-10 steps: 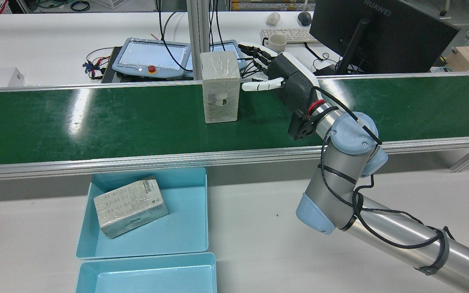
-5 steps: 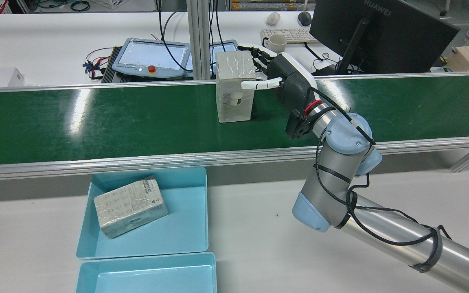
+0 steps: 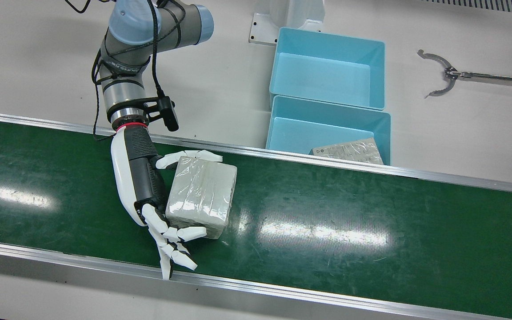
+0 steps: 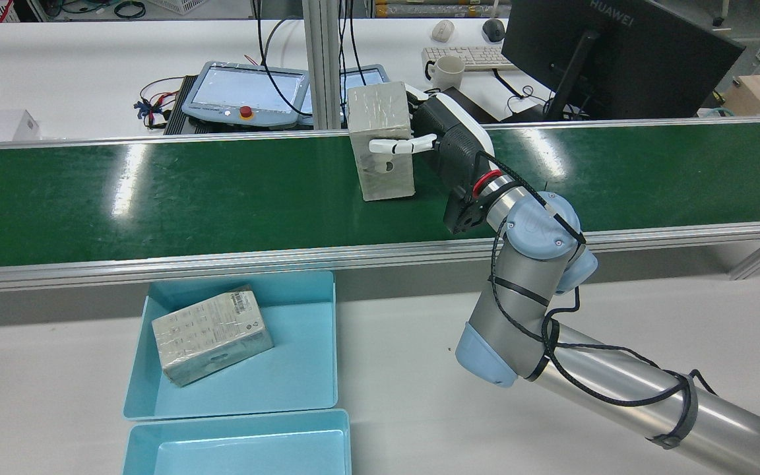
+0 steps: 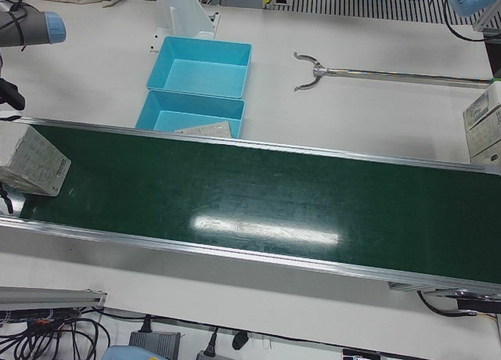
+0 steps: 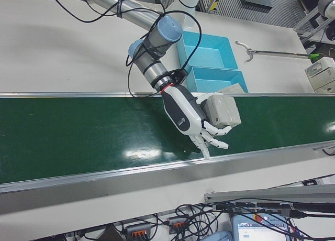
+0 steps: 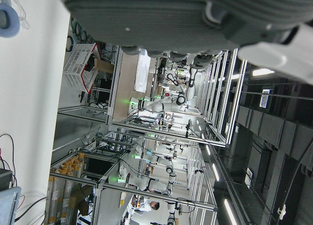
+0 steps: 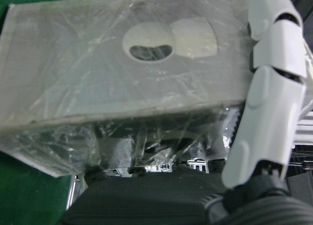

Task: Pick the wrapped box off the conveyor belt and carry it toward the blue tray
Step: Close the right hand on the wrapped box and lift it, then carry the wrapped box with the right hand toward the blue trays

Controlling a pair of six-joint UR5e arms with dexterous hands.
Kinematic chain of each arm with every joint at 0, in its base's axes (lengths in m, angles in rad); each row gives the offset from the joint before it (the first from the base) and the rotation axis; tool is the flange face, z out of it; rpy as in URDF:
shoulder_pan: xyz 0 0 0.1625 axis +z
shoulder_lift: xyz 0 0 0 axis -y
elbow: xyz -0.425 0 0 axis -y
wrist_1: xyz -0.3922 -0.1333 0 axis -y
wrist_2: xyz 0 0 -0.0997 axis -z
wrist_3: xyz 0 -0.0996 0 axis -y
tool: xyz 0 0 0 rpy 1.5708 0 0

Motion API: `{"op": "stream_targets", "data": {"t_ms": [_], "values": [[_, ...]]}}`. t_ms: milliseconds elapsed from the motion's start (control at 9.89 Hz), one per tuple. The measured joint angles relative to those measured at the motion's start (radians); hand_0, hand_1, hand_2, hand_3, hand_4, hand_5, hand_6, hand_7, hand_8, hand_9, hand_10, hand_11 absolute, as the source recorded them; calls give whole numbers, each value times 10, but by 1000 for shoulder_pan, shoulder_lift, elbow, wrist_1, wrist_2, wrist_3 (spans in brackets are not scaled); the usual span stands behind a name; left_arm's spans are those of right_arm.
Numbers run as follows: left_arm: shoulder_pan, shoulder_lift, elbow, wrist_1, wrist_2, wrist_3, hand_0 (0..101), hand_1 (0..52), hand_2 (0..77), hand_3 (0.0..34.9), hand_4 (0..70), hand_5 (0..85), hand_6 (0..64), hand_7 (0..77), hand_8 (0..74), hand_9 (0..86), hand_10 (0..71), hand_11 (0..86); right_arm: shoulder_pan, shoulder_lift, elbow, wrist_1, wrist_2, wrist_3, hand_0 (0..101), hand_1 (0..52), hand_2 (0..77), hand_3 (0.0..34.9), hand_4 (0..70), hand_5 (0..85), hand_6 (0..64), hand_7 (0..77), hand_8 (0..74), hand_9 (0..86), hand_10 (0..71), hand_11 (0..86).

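Wrapped box (image 3: 201,197) upright on the green conveyor belt (image 3: 327,231), tilted slightly — right hand (image 3: 142,186) pressed against its side, thumb across the near face, fingers (image 3: 174,240) curling round the far one. Beyond the belt's rail, blue tray (image 3: 285,129) with another wrapped box (image 3: 347,152). Left hand's fingers: cannot tell.

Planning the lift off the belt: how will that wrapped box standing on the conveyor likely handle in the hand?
The wrapped box looks stiff, its edges square against the right hand. Its glossy film probably makes it slippery. It stands tall on the conveyor belt, so a push up high may tip it.
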Motion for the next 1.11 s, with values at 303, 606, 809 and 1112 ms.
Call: {"op": "stream_targets", "data": {"t_ms": [303, 606, 809, 1112], "values": [[0, 0, 0, 0, 0, 0, 0, 0, 11, 0, 0, 5, 0, 5, 5, 0, 0, 0, -10, 0, 4, -2, 4, 3, 443, 38, 305, 256, 224, 404, 235, 398, 284, 147, 327, 316], [0, 0, 0, 0, 0, 0, 0, 0, 5, 0, 0, 5, 0, 5, 5, 0, 5, 0, 13, -1, 101, -7, 11, 8, 417, 16, 316, 200, 235, 425, 322, 475, 415, 344, 447, 447], [0, 0, 0, 0, 0, 0, 0, 0, 5, 0, 0, 5, 0, 5, 5, 0, 0, 0, 5, 0, 194, -18, 21, 7, 439, 16, 322, 204, 240, 431, 333, 496, 355, 540, 409, 567], [0, 0, 0, 0, 0, 0, 0, 0, 11, 0, 0, 5, 0, 5, 5, 5, 0, 0, -91, -3, 306, -54, 44, 3, 445, 11, 327, 198, 251, 442, 316, 600, 273, 425, 349, 496]]}}
